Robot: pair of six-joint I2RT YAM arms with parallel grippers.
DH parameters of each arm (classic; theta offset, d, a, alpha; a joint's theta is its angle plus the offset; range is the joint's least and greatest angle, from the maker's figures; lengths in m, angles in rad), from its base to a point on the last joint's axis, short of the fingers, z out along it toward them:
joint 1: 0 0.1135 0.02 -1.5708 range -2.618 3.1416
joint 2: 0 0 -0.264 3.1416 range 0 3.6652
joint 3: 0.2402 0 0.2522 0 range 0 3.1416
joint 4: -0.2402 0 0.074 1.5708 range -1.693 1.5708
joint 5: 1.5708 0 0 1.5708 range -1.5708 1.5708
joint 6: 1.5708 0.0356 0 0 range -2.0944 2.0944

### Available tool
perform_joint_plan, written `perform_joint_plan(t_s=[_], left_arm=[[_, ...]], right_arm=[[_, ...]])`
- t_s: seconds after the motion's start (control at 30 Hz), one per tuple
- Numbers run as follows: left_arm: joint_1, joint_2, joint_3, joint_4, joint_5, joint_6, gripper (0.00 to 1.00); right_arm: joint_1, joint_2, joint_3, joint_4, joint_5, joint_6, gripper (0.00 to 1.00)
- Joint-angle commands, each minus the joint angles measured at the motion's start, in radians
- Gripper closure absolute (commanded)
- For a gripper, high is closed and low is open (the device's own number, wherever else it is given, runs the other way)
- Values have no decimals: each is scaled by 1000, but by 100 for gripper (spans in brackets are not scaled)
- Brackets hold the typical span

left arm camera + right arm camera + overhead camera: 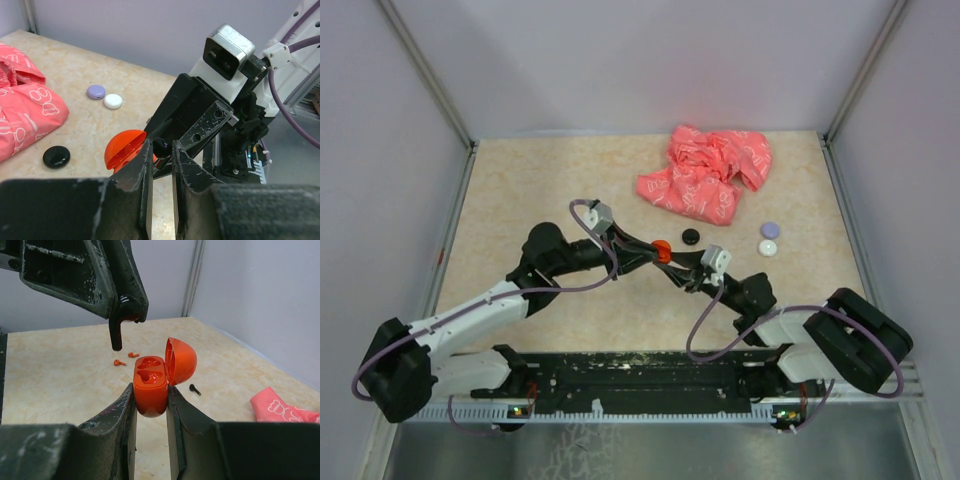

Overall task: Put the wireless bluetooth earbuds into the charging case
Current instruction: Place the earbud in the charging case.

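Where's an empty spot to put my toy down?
The far left of the table, between the left wall and the pink cloth, looks bare. The middle is crowded: the left gripper and right gripper meet at the orange case, with a black disc, purple disc and white disc nearby.

At the middle of the desk (520,190) the case (150,385) stands upright between the right gripper's (150,400) jaws. The earbud (116,335) in the left gripper (161,150) hangs just above it, apart. Behind them lies the cloth (708,172), with a lone disc (691,236) just before it and a disc pair (767,247) farther right.
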State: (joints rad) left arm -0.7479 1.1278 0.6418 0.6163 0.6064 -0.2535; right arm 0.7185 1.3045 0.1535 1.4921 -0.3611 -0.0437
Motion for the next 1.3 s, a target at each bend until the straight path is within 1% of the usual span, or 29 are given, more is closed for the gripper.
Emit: perform_joint_plan(t_s=[0.0,0.4,1.27], left_arm=[[-20,16,10,75,44,5,84],[-37,40,17,94,28,37,84],[-39,13,4,96,12,119,83]], right_arm=[[11,-7,27,99,-22,23,100],[13,-11,21,126,-45,42,100],[15,-5,7,171,-62,51,100]])
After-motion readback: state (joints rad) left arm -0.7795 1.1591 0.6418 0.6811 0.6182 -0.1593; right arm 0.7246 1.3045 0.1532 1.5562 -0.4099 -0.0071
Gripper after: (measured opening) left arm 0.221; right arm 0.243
